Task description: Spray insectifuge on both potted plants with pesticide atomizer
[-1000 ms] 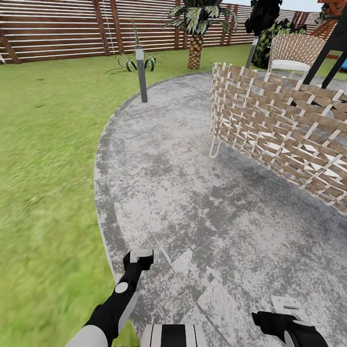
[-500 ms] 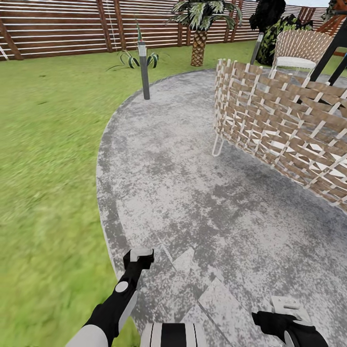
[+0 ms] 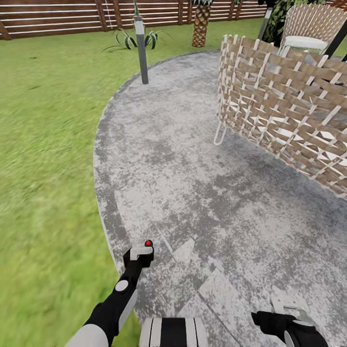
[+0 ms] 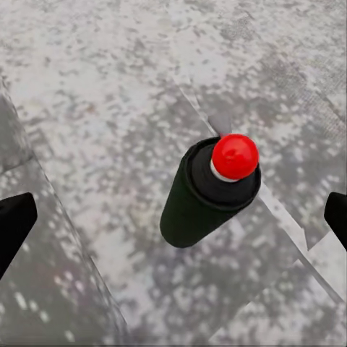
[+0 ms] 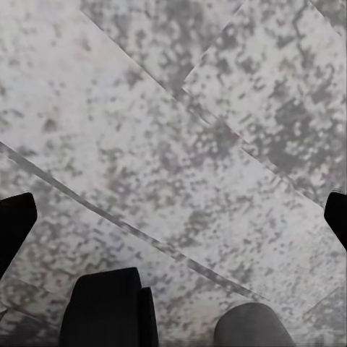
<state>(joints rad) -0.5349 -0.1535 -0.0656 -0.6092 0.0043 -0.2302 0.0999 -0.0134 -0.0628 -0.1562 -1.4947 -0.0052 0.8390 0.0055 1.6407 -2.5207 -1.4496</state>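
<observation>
The pesticide atomizer [image 4: 206, 191] stands upright on the grey patio [image 3: 193, 168], dark green with a red dot on top. In the left wrist view it sits between the two black fingertips [image 4: 14, 224] of my left gripper [image 4: 175, 220], which is open wide and not touching it. From the head camera its red dot [image 3: 148, 243] peeks out just past the left gripper [image 3: 140, 253]. My right gripper [image 3: 288, 306] hangs open over bare paving [image 5: 181, 144]. One low rosette of pointed leaves sits on the lawn far ahead; I can't make out the potted plants.
A grey lamp post [image 3: 141, 48] stands at the patio's far edge. A large woven wicker chair [image 3: 289, 106] fills the right side, with a second chair [image 3: 311, 26] behind it. A palm trunk [image 3: 200, 24] and the slatted fence [image 3: 58, 17] close the back. Lawn [image 3: 43, 168] lies left.
The whole head view has shifted, so the camera moved closer and lower. The atomizer's red dot now shows beyond the left gripper. Both arms keep their place in the picture.
</observation>
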